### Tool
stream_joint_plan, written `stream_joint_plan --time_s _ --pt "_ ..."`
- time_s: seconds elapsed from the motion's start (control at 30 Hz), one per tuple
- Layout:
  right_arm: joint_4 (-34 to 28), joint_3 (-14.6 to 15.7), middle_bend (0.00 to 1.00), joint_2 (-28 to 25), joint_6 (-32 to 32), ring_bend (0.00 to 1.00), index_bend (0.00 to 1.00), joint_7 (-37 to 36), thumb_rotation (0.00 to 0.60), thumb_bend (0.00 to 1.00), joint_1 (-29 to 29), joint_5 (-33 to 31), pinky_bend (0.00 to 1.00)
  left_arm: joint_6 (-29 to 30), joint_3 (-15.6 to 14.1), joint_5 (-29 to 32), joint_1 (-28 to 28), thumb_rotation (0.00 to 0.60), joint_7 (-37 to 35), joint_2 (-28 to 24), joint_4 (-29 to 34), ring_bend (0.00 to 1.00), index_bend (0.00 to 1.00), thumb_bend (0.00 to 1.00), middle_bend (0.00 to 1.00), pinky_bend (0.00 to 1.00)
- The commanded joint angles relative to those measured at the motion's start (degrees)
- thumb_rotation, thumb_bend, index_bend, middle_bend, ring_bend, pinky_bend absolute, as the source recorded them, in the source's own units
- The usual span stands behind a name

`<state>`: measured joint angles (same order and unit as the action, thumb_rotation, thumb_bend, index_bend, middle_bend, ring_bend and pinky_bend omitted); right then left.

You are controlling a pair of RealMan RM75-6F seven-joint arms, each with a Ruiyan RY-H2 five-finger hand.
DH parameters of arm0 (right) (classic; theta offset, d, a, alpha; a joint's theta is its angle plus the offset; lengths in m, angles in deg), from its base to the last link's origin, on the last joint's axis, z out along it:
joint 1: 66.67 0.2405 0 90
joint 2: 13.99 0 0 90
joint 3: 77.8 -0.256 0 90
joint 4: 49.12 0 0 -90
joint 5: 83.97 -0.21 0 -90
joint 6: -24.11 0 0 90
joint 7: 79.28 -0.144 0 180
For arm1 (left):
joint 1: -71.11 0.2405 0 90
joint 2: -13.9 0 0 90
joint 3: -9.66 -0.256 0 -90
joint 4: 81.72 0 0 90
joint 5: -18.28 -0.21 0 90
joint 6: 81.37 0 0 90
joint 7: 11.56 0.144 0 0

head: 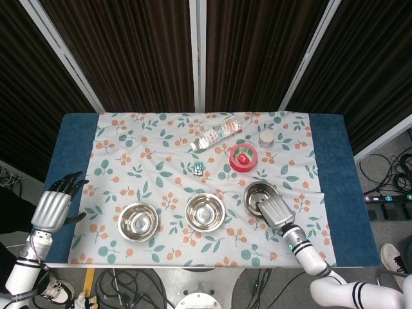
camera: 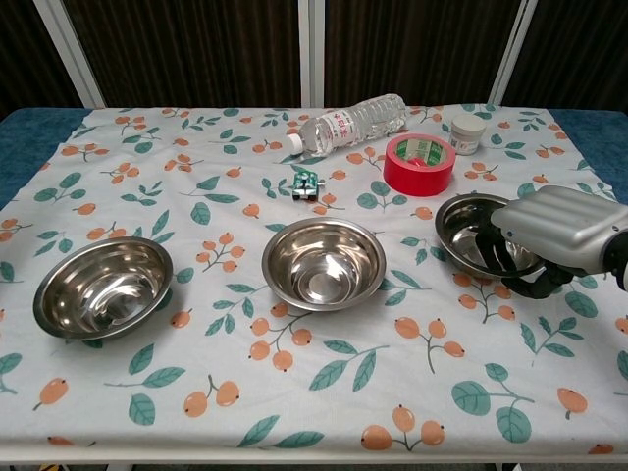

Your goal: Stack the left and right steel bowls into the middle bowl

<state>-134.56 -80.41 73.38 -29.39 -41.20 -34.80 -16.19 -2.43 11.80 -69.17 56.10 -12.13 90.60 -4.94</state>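
Right hand: my right hand (camera: pixel 559 231) grips the near rim of the right steel bowl (camera: pixel 471 232), fingers hooked inside.
Left hand: my left hand (head: pixel 55 205) hovers open over the table's (head: pixel 331 174) left end.
Middle bowl (camera: pixel 323 263), left bowl (camera: pixel 102 286): resting on the cloth.
Labels: bottle (camera: pixel 353 120) print unreadable.
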Motion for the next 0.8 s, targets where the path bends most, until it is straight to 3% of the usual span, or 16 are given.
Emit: stream_joint_plan --time_s 0.03,0.4,0.8 --pt "0.01 0.16 0.58 0.0 -0.29 0.91 0.64 0.15 0.6 0.44 0.07 -0.28 0.9 -0.03 0.04 0.04 -0.03 0.6 -0.06 0.01 -0.02 0.15 0.26 0.05 0.21 0.27" --pt "-3.12 0.28 0.59 -1.53 -3.78 0.91 0.66 0.16 0.6 0.46 0.18 1.93 0.9 0.17 0.17 0.1 0.0 0.6 -0.57 -0.04 -0.1 0.15 0.26 0.05 0.21 0.27" --pt "-12.43 -1.12 0.6 -4.2 -9.18 0.91 0.67 4.96 0.6 0.47 1.52 7.39 0.9 0.97 0.6 0.06 0.08 0.6 -1.27 -0.39 0.05 0.15 0.26 0.05 0.21 0.27"
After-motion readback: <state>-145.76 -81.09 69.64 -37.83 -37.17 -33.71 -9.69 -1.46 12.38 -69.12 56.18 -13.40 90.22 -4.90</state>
